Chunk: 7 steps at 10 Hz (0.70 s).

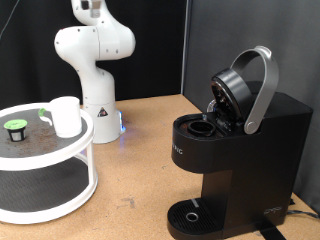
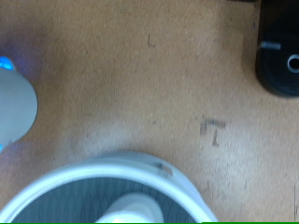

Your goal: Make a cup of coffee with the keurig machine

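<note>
Gripper unseen; brown wooden table [image 1: 140, 150], black curtain [image 1: 160, 40] behind.

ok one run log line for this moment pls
gripper: not in view | keurig machine: lid raised, pod holder open | cup: on white two-tier stand, top shelf | pod: beside cup, apart | drip base: bare

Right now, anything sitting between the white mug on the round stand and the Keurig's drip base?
Nothing visible. The small white mug stands on the white round two-tier stand; bare wooden tabletop runs from there to the black Keurig machine, whose round drip base carries nothing. The claw is out of view.
</note>
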Motion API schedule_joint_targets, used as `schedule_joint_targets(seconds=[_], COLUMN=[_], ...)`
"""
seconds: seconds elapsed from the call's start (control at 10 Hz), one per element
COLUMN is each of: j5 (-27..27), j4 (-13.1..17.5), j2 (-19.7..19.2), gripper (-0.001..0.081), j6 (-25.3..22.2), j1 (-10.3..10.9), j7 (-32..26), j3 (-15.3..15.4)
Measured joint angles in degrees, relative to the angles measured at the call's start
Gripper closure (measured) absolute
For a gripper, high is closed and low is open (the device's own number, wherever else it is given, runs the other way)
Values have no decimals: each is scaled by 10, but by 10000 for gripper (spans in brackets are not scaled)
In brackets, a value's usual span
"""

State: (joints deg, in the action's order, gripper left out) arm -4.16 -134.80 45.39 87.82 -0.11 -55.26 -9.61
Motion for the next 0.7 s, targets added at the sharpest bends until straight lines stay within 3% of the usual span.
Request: schedule_joint_targets(seconds=[0.3, 0.7], j5=[-4, -34], j4=[-1, -1], j2=[1, -2], gripper=[-1, -1], j6=[0, -1], j1=[-4, -20], j7=[-10, -64], j3=[-11, -81])
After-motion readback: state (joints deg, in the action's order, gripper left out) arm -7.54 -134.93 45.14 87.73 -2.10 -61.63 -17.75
